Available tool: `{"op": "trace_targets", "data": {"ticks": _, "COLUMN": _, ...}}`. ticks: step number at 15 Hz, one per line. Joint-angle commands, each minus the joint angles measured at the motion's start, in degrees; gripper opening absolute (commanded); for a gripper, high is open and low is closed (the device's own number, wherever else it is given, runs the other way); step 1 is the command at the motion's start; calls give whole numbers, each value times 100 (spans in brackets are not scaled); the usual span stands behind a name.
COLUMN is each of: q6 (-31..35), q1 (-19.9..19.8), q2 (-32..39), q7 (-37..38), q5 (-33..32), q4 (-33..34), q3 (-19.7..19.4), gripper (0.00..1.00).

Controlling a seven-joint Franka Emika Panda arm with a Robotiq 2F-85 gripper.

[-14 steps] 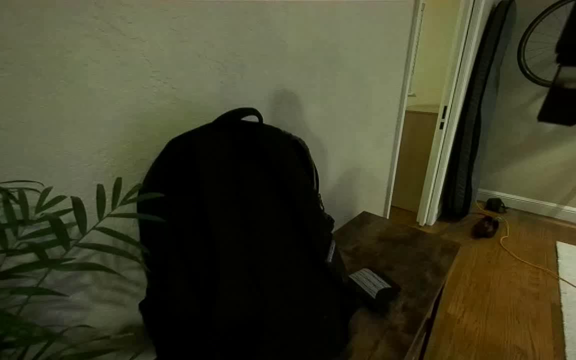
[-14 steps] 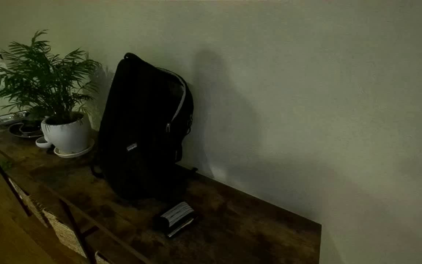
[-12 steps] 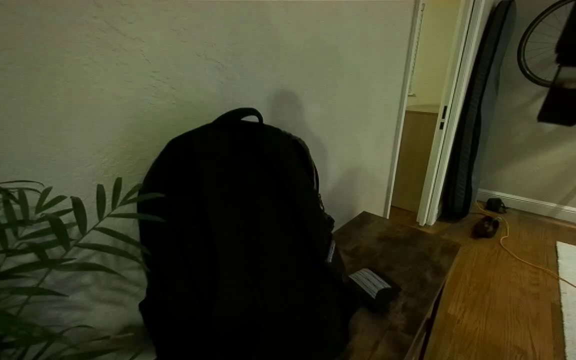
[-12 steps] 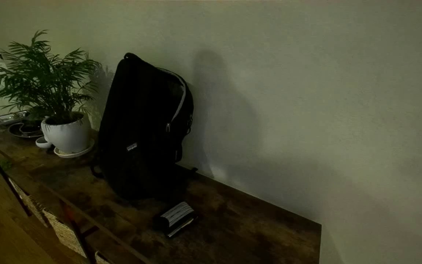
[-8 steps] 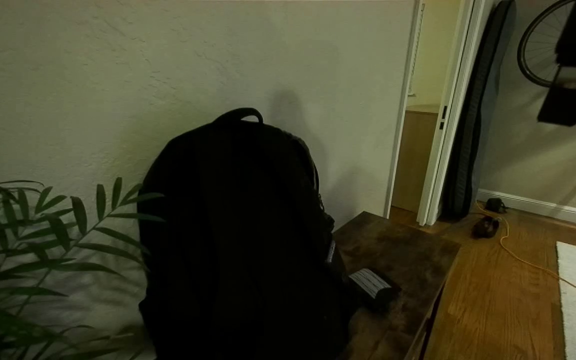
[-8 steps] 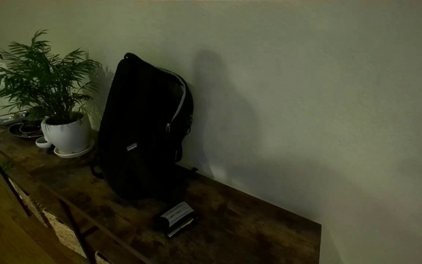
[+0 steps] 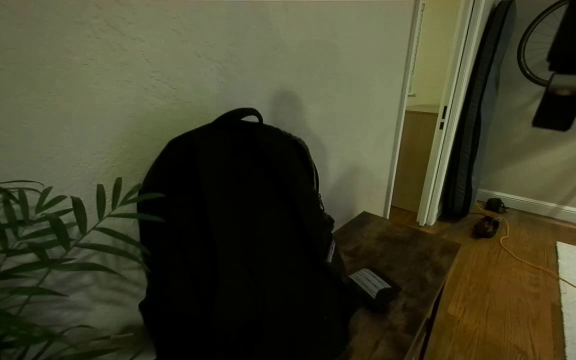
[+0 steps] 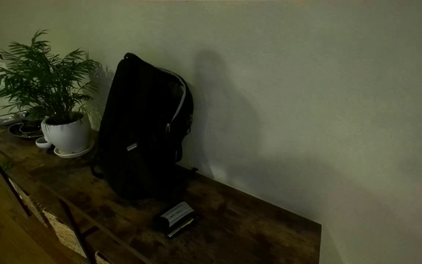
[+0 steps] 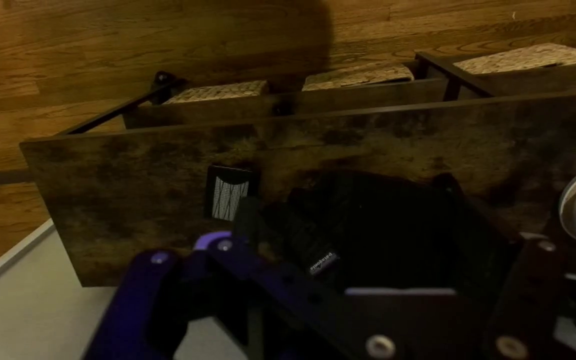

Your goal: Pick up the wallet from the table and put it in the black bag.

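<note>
In the wrist view, the gripper (image 9: 385,225), fingers apart, partly masks the indistinct bag (image 9: 398,212); the wallet (image 9: 229,195) lies on the table (image 9: 133,195) between bag and end edge; baskets (image 9: 358,76) below the front edge are part-hidden.

Wallet (image 8: 176,219) black, striped grey; bag (image 8: 137,128) black; plant (image 8: 51,79) green; pot (image 8: 68,134) white.
</note>
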Motion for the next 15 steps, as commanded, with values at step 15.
{"op": "trace_targets", "data": {"ticks": 15, "q6": 908, "q1": -10, "q2": 1701, "q7": -39, "q5": -787, "q4": 45, "q3": -778, "gripper": 100}}
